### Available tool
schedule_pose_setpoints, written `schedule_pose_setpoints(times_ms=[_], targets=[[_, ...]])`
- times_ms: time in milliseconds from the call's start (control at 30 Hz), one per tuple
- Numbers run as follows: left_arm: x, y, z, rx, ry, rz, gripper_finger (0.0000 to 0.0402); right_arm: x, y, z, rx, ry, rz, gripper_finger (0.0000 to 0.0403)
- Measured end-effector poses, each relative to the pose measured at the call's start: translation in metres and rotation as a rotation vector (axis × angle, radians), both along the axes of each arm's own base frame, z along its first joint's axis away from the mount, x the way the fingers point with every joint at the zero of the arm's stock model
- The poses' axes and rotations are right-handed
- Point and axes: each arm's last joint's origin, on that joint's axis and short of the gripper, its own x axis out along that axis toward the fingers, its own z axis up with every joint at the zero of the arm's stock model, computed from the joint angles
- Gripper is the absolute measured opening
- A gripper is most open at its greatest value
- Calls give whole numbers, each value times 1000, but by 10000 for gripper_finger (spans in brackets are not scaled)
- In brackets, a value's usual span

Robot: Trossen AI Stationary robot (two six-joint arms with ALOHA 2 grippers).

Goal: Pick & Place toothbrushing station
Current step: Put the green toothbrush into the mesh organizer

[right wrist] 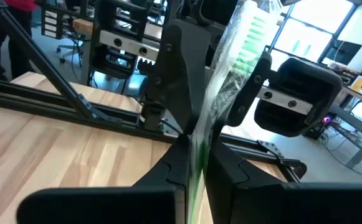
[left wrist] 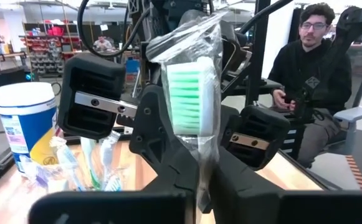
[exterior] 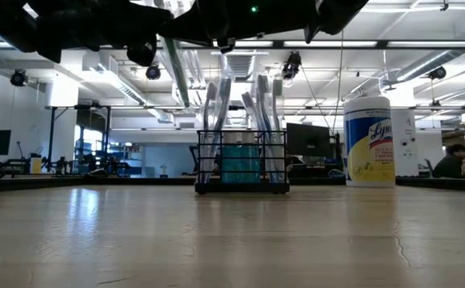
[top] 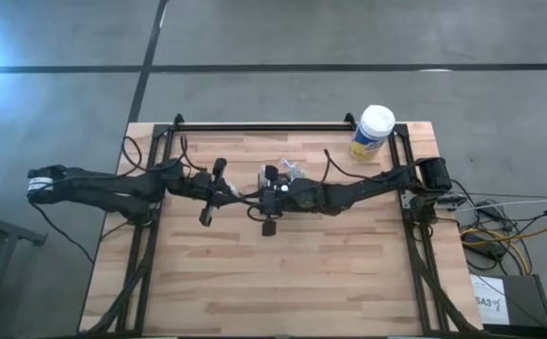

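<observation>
- Both grippers, left (left wrist: 199, 180) and right (right wrist: 193, 168), have fingers clamped on one wrapped toothbrush (left wrist: 190, 93) midair, looks like a handover.
- Caddy (exterior: 242, 164) sits mid-tabletop (top: 282, 273), below them.
- Next, probably: one lets go.

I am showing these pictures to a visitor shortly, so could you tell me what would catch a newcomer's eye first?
Both grippers meet above mid-table, the left gripper and right gripper each shut on one wrapped green toothbrush. Just beyond them stands the black toothbrush caddy, holding upright wrapped brushes. A yellow wipes canister with a white lid stands near the table's far right corner.
</observation>
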Motion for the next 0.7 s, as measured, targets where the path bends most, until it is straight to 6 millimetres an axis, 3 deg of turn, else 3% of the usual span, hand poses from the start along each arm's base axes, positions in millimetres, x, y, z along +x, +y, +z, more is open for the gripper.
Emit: schedule_pose_setpoints(times_ms=[200, 433, 567, 700], targets=[[-1, 0, 0, 19, -1, 1, 17, 0, 0, 1, 13, -3, 0, 33], [-14, -2, 6, 61, 9, -4, 17, -10, 0, 13, 53, -1, -4, 124], [-32, -3, 10, 71, 39, 53, 17, -31, -2, 28, 93, 57, -12, 164], [-57, -4, 11, 101, 86, 124, 17, -67, -2, 45, 129, 25, -5, 173]])
